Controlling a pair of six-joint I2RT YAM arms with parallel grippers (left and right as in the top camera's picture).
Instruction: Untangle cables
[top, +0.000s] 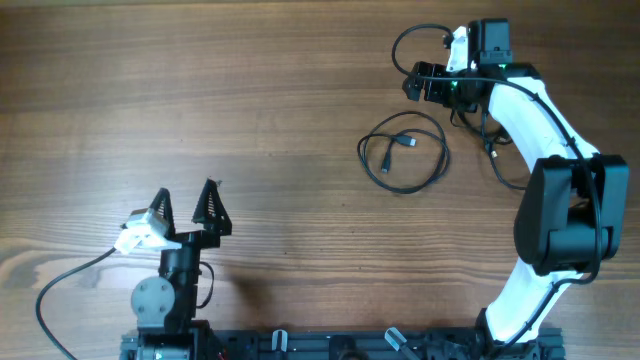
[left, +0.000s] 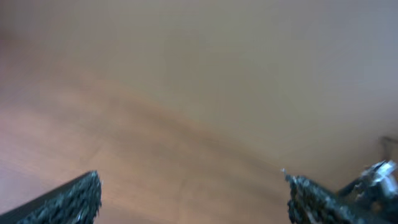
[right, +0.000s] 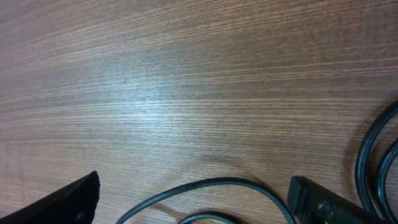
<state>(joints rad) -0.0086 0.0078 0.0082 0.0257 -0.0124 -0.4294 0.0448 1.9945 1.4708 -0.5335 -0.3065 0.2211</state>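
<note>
One cable (top: 405, 141) lies by itself in a loose coil on the wooden table (top: 250, 100), right of centre, its plug ends inside the loop. A second cable (top: 408, 32) loops out at the far right, by my right gripper (top: 428, 88). In the right wrist view that gripper (right: 193, 190) is open just above the table. A strand of this cable (right: 217, 183) curves between its fingertips, and more strands (right: 372, 163) run at the right edge. My left gripper (top: 186, 200) is open and empty at the near left, far from the cables. Its wrist view (left: 193, 193) is blurred and shows table, a pale background and something dark at the right edge.
More thin black cord (top: 497, 160) trails under and beside the right arm (top: 530, 110). A thicker black wire (top: 60, 280) runs from the left arm's wrist across the near-left table. A black rail (top: 330, 345) lines the front edge.
</note>
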